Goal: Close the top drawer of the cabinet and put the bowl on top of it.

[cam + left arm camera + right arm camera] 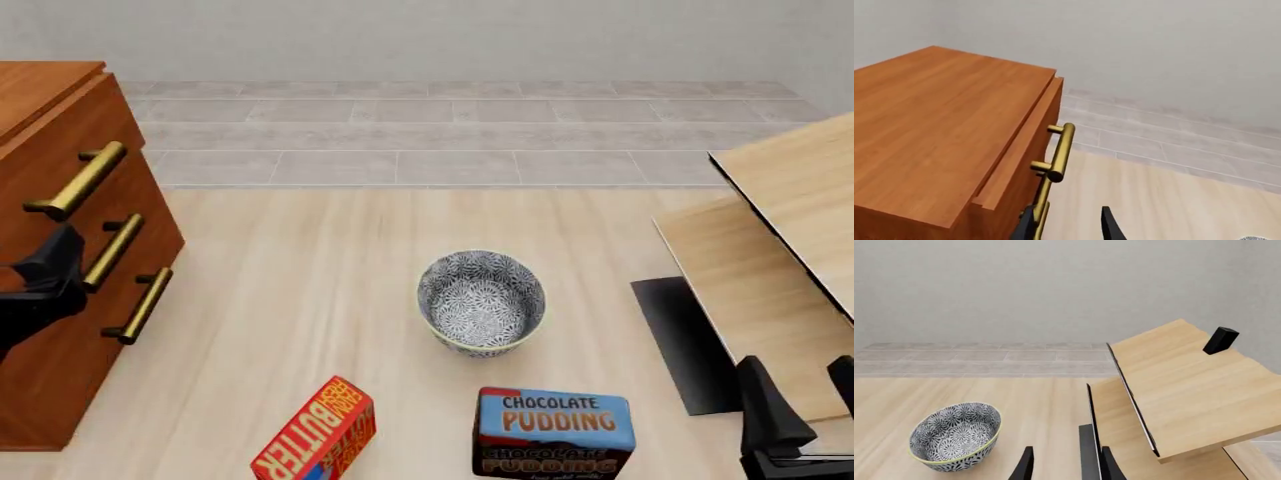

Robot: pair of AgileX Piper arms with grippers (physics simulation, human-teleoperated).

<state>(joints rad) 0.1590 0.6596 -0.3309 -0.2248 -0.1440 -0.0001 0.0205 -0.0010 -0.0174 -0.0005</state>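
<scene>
While bowl sits mouth-up, both grippers' jaws apart, top drawer shut.

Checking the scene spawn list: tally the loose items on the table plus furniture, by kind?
Bowls: 1, the bowl
Food boxes: 2, the butter box and the chocolate pudding box
Cabinets: 1, the cabinet, three brass handles showing
Light-wood panel structures: 1, the slanted wooden structure at right
Total: 5

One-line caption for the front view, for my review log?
Patterned bowl sits on the table between both arms; left gripper near the cabinet handles, butter and pudding boxes in front.
</scene>
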